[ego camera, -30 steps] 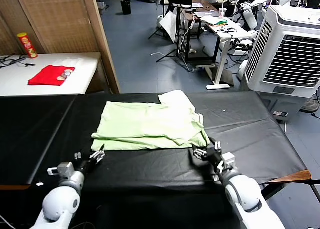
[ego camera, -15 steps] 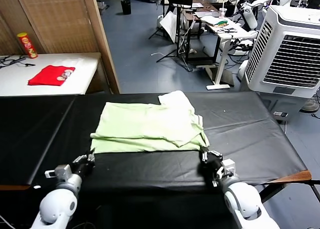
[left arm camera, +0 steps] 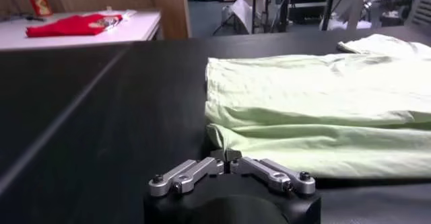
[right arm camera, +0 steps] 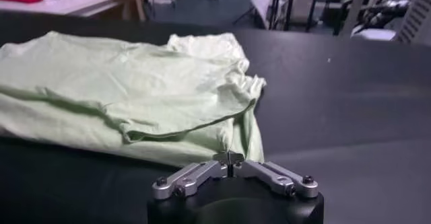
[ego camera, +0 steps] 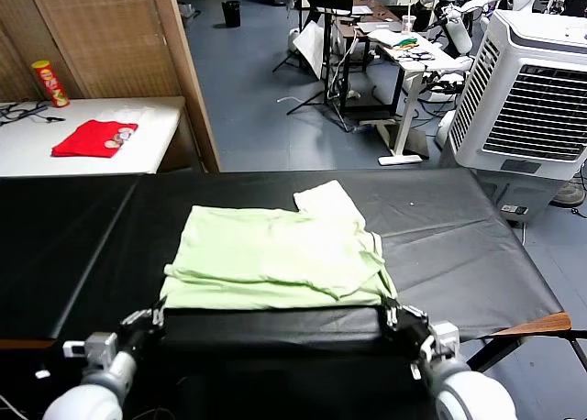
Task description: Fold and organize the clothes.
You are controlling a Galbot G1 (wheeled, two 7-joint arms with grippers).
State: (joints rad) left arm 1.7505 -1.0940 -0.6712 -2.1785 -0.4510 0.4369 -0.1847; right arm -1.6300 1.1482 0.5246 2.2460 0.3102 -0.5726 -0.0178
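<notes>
The pale lime-green T-shirt lies folded on the black table, with one sleeve sticking out at the far side. My left gripper is shut on the shirt's near left corner. It also shows in the left wrist view, with the fabric pinched between the tips. My right gripper is shut on the near right corner. It also shows in the right wrist view, with the shirt spread beyond it. No pinkish patch shows.
A red garment and a red-and-yellow can sit on a white table at the back left. A white air cooler stands at the right. The table's front edge is close to both grippers.
Both grippers have closed on the shirt's near corners and drawn back towards me. The shirt has slid towards the table's near edge.
</notes>
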